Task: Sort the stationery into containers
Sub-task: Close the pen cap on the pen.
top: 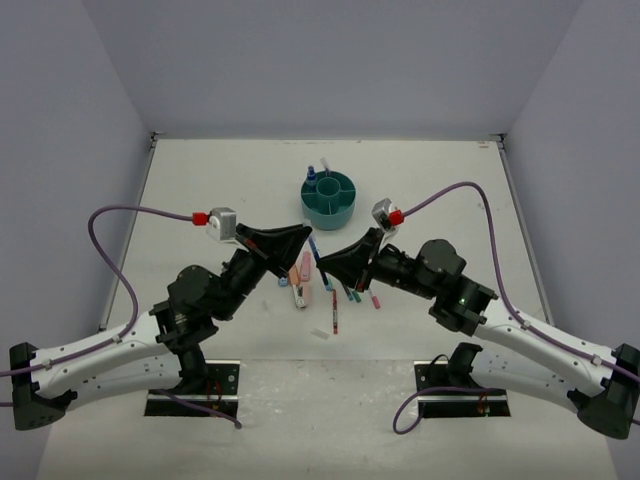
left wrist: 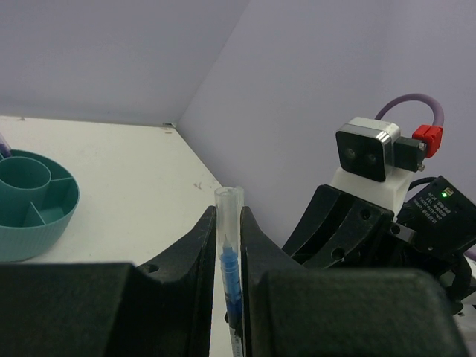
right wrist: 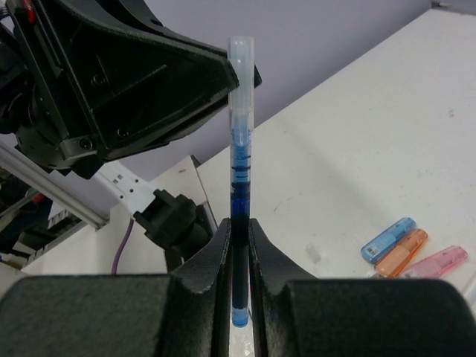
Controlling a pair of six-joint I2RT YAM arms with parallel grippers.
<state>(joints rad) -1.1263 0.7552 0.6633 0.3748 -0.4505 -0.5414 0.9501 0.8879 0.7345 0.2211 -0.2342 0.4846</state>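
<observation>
A blue pen with a clear cap is held above the table between both grippers. My left gripper is shut on the capped end. My right gripper is shut on the dark blue barrel. The teal organiser stands behind them, with a pen and a blue item poking out of it. More stationery lies under the grippers: a pink marker, thin pens and a white eraser.
Blue, orange and pink markers lie side by side on the table in the right wrist view. The two arms nearly touch at the tips. Grey walls enclose the table on three sides.
</observation>
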